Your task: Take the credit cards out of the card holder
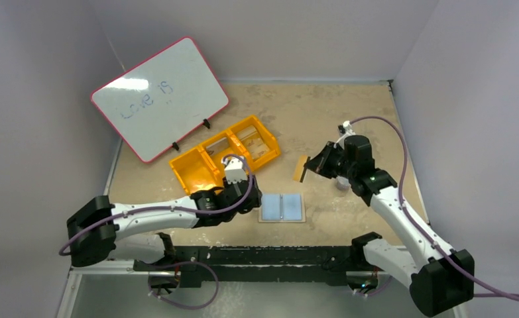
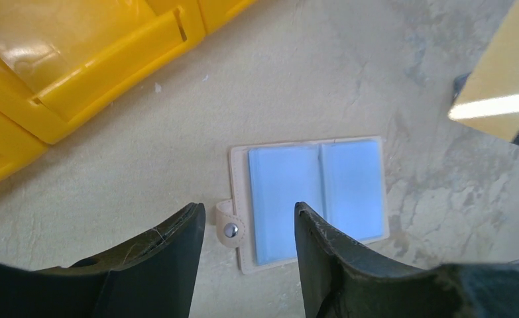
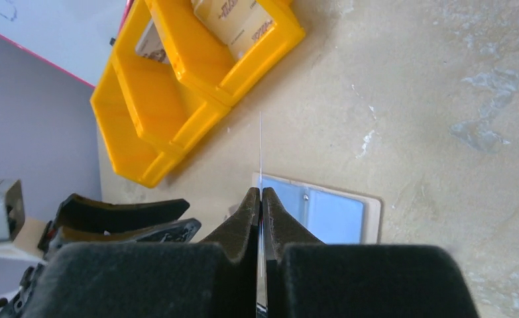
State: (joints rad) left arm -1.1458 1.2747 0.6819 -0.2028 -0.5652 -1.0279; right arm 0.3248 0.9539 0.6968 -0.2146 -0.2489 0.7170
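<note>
The card holder lies open and flat on the table, two light-blue panels up, edged in tan. It also shows in the left wrist view and the right wrist view. My left gripper is open and empty, its jaws straddling the holder's left edge and snap tab. My right gripper is shut on a tan credit card, held in the air up and to the right of the holder. The card is edge-on in the right wrist view and at the top right in the left wrist view.
A yellow three-compartment bin stands just behind my left gripper, with cards in one end compartment. A pink-rimmed whiteboard leans at the back left. Grey walls close in the table on three sides.
</note>
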